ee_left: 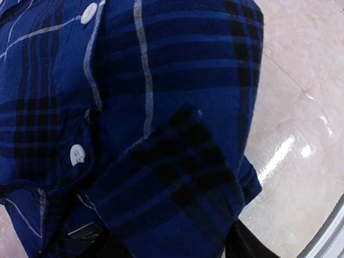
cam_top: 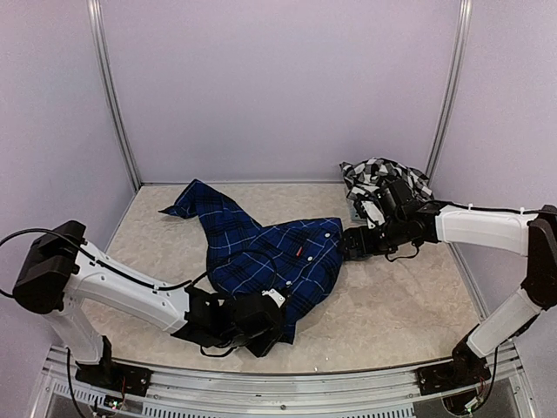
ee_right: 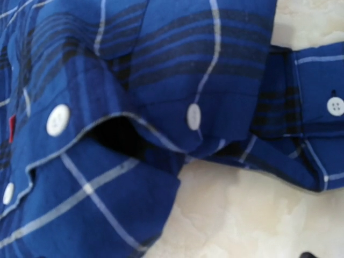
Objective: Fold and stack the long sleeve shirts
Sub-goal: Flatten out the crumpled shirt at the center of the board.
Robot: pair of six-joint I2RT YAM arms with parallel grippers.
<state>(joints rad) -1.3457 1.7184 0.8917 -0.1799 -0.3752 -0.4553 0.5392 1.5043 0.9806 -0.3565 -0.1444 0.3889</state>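
A navy blue plaid long sleeve shirt [cam_top: 270, 257] lies rumpled mid-table, one sleeve [cam_top: 196, 202] reaching to the back left. My left gripper [cam_top: 264, 320] sits at its near hem. In the left wrist view a folded cuff [ee_left: 177, 183] lies between the two dark fingers [ee_left: 248, 244], which stand apart around it. My right gripper [cam_top: 354, 241] is open at the shirt's right edge, over the button placket [ee_right: 193, 115] and bare table; its fingers do not show in its own view. A black-and-white checked shirt [cam_top: 383, 177] is bunched at the back right.
Pale walls close in the table on three sides, with metal posts at the back left [cam_top: 113, 96] and back right [cam_top: 448, 87]. A metal rail [cam_top: 261, 383] runs along the near edge. The right arm [cam_top: 483, 225] stretches across the right side.
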